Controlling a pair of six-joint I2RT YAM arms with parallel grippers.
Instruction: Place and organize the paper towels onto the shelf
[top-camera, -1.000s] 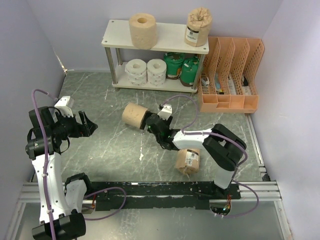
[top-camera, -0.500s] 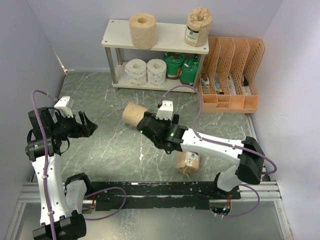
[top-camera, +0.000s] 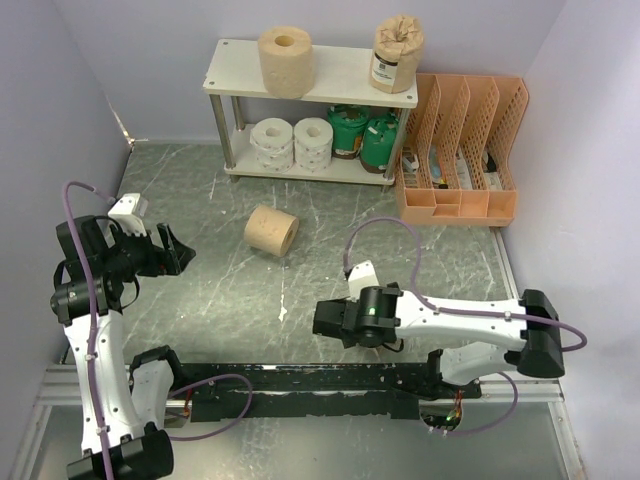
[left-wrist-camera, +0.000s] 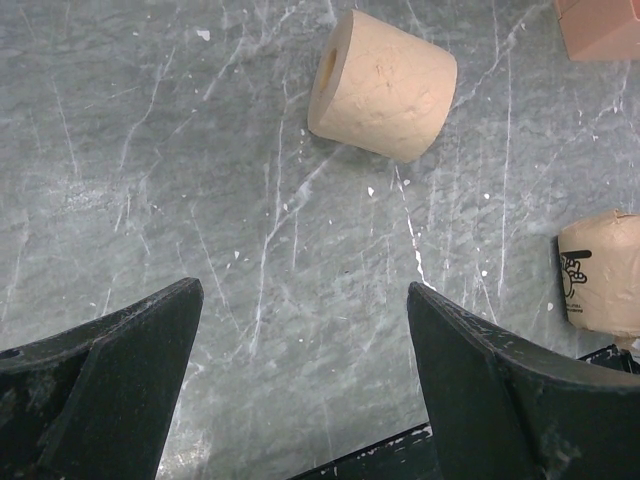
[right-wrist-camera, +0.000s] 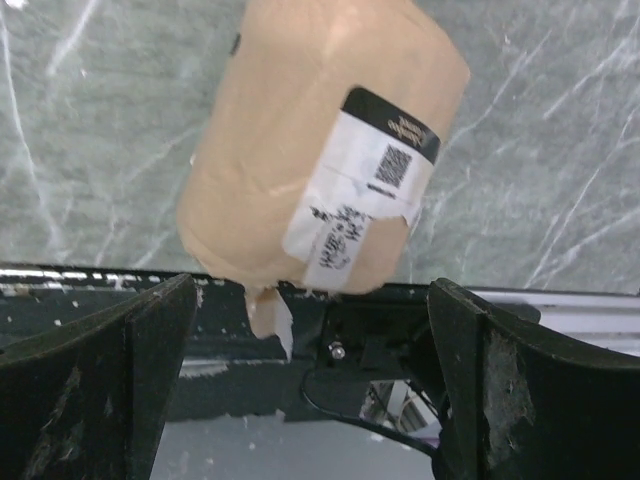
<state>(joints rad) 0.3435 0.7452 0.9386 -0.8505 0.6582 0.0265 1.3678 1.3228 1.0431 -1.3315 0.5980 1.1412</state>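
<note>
Because the barcode-labelled wrapped roll (right-wrist-camera: 320, 150), lying just beyond my right claw (right-wrist-camera: 312, 285) and centred between its wide-apart jaws, looks light, soft and crushable, I'd clasp its round sides gently.

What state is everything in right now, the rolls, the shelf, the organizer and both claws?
Labelled roll, on its side by the near rail.
Loose bare roll, on its side, off the shelf.
Right claw, open above labelled roll, not gripping.
Left claw, open, empty.
Shelf, standing, six items on it.
Top tier, bare roll and wrapped roll, upright.
Lower tier, two white rolls, two green items.
Organizer, upright, slots partly filled.
</note>
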